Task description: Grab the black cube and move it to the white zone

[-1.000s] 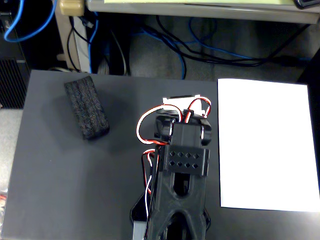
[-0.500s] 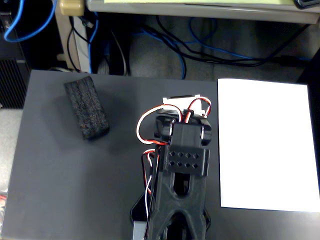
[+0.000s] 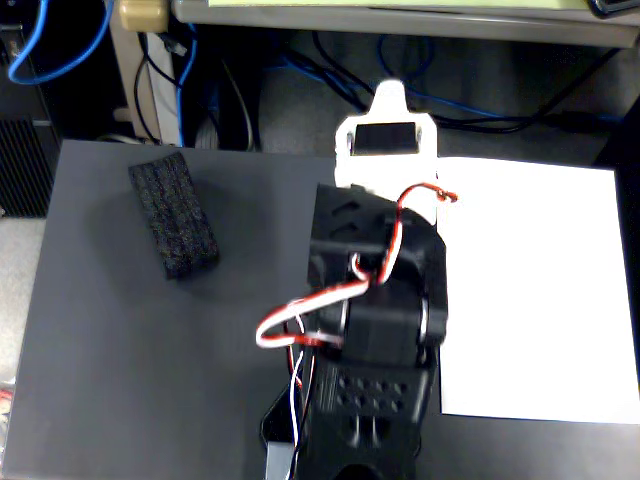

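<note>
While the tool's state cannot be told, the coarse foam black cube (image 3: 173,215) lies off the smooth white zone (image 3: 535,290)

You are looking down on a dark grey table (image 3: 120,360); beyond its far edge, blue cables (image 3: 60,50) and black cables (image 3: 330,60) are hanging beneath a pale desk edge (image 3: 400,12) — floor lying in shadow.

Bare table (image 3: 120,340) surrounds the black cube (image 3: 173,216); the arm overlaps the left edge of the white zone (image 3: 540,290)
</note>
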Motion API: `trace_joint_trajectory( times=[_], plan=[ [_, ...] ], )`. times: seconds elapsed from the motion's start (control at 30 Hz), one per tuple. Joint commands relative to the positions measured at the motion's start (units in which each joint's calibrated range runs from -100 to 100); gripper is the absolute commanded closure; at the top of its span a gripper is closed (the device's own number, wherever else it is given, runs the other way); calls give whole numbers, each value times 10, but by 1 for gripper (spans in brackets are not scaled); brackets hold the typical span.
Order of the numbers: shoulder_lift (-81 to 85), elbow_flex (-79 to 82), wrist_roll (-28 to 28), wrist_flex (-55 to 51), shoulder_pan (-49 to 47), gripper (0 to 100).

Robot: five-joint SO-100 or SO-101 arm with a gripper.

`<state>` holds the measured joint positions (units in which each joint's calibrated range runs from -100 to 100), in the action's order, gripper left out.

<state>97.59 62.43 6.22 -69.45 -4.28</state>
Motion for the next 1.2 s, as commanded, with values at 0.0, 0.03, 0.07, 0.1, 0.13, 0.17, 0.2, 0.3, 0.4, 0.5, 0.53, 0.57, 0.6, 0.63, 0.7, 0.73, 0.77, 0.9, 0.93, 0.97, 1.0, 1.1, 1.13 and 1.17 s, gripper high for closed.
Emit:
trace_joint_trajectory(
  times=[0.0,0.03,0.07,0.1,0.13,0.17,0.2,0.3,0.4,0.5,0.53,0.57,0.6,0.63,0.7,0.73,0.77,0.9,0.93,0.97,1.0,1.1,1.13,1.17],
  plan=[
    [-1,-121,-5,1,-4,98],
    [-1,-171,-5,-4,-4,98],
    [-1,-227,-5,-25,-4,98],
    [-7,-299,-5,-73,-4,98],
    [-12,-366,-5,-131,-4,98],
    [-13,-429,-4,-181,-18,98],
    [-14,-467,-4,-206,-43,98],
    [-85,-484,-4,-211,-98,98],
    [-278,-492,-3,-203,-118,98],
    [-422,-519,-5,-203,-192,98],
    [-461,-554,-5,-203,-212,98],
    [-507,-594,-4,-208,-231,98],
    [-550,-630,-1,-211,-251,98],
    [-591,-654,0,-211,-269,98],
    [-675,-695,2,-211,-313,98],
    [-711,-715,9,-211,-334,98],
    [-740,-735,23,-211,-349,98],
    [-785,-756,115,-213,-372,98],
    [-785,-752,141,-223,-385,98],
    [-785,-752,174,-260,-404,98],
    [-778,-753,199,-299,-425,98],
    [-785,-749,258,-300,-459,98],
    [-786,-748,284,-300,-453,98],
    [-786,-729,307,-301,-452,98]
  ],
)
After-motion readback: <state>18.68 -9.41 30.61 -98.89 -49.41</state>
